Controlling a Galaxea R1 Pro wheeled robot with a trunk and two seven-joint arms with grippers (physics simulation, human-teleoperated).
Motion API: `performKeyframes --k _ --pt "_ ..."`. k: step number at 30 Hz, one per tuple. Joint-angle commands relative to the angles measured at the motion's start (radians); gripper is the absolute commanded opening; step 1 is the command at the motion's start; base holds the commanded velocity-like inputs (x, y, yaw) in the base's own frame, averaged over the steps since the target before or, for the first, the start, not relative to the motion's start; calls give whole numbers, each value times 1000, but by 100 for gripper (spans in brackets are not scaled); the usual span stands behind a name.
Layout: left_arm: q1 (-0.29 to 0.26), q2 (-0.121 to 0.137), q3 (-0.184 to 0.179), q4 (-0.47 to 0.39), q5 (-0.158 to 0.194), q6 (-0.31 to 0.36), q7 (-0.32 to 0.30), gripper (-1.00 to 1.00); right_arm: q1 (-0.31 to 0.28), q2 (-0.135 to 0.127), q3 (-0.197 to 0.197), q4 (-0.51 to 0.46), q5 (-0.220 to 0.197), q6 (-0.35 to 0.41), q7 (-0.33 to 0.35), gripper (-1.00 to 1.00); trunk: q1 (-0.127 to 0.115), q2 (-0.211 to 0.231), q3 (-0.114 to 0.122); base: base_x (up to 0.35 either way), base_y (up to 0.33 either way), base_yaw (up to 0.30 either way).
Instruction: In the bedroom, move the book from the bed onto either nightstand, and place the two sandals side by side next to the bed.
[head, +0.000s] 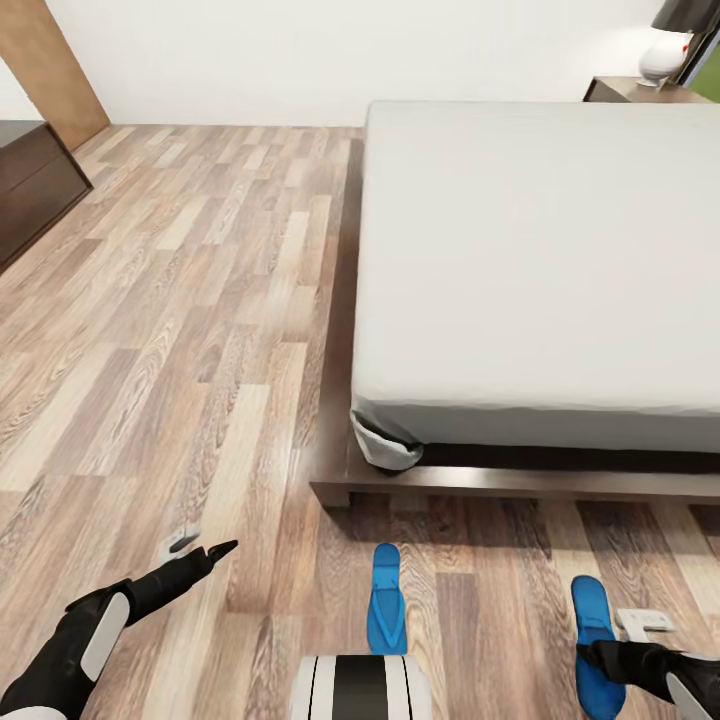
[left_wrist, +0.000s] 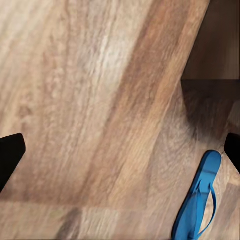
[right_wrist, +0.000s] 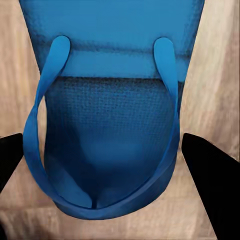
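Observation:
Two bright blue sandals, one on the wood floor and one held above it, are in front of the bed's (head: 540, 260) foot, well apart from each other. My right gripper (head: 612, 640) is closed on the right sandal (head: 592, 605). In the right wrist view its dark fingers (right_wrist: 210, 175) flank that sandal (right_wrist: 107, 135) close to its edges. The left sandal (head: 385, 600) lies near the bed's corner and also appears in the left wrist view (left_wrist: 197, 205). My left gripper (head: 200, 547) hovers open over bare floor to the left of it (left_wrist: 120, 155). A nightstand (head: 625, 90) stands beyond the bed. The book is out of view.
A white lamp (head: 665, 58) sits on the nightstand. A long dark cabinet (head: 30, 190) stands against the left wall, beside a wooden door (head: 50, 70). The bed's dark platform edge (head: 470, 482) juts out at floor level. Open plank floor stretches to the left of the bed.

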Motion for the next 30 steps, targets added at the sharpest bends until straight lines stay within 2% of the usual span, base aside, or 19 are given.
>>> performKeyframes --k 1,8,10,12,15,19,21,23,24,27,30 --pt "0 0 2 0 6 7 -1 100 -1 -1 2 -8 0 11 12 -100 0 0 -1 0 106 0" --pt "0 -3 2 0 6 6 0 100 0 0 1 -16 10 13 0 -100 0 0 -1 0 25 0" --pt "0 -3 2 0 6 6 0 100 0 1 1 -16 11 9 -24 -100 0 0 -1 0 2 0" --pt "0 -3 2 0 6 6 0 100 0 1 1 -16 12 -3 -76 -100 0 0 -1 0 0 0" --pt "0 -3 2 0 6 7 0 100 -1 1 1 -14 11 -83 -149 -100 0 0 -1 0 0 0" --pt "0 -3 2 0 6 8 -2 100 -6 0 1 -14 3 -104 -161 -100 0 0 -1 0 0 0" --pt "0 -3 2 0 6 8 -2 100 -55 -1 1 -15 1 -63 -160 -100 0 0 -1 0 0 0" --pt "0 -3 2 0 6 8 -2 100 -128 -1 1 -15 0 27 -158 -100 0 0 -1 0 0 0" --pt "0 -3 2 0 6 8 -2 100 -160 -1 1 -15 0 95 -158 -100 0 0 -1 0 0 0" --pt "0 -3 2 0 6 8 -2 100 -189 0 1 -15 0 180 -163 -100 0 0 -1 0 0 0" --pt "0 -4 2 0 6 8 -2 100 -198 1 1 -14 1 200 -165 -100 0 0 -1 0 0 0"
